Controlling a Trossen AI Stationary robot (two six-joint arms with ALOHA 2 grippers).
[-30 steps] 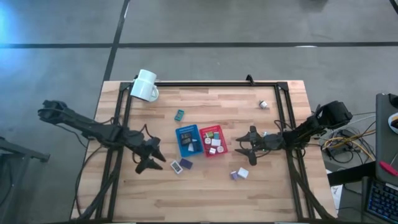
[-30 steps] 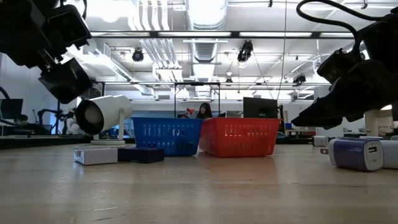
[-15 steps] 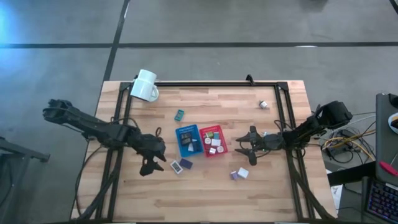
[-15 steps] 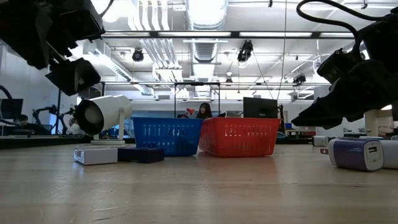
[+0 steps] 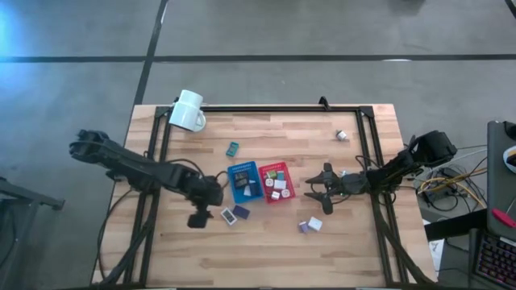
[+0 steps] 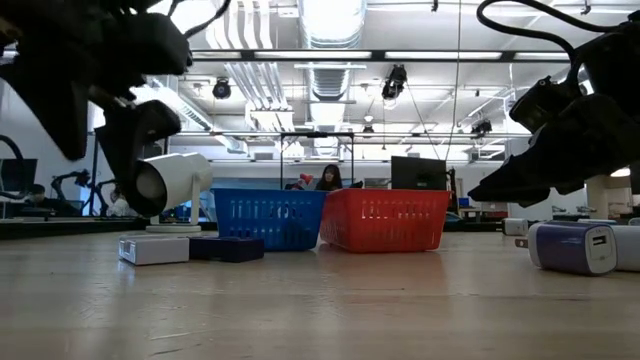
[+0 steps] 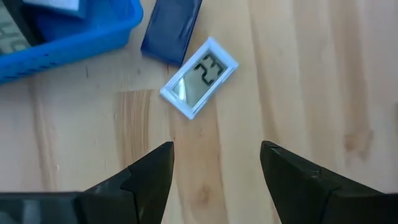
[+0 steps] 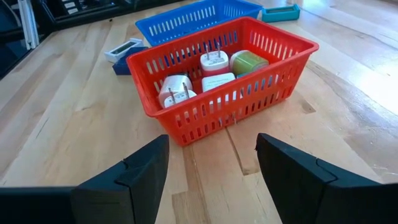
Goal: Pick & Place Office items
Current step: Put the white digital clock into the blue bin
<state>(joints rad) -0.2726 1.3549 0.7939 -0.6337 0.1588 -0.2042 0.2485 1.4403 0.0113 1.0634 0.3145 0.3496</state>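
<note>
Now | left pincer (image 7: 214,165) has moved in over the white display piece (image 7: 199,76) beside the blue tray (image 5: 243,181), fingers apart, empty | right pincer (image 5: 316,196) open, unchanged by red tray (image 8: 230,68) | pickup likely next.
</note>
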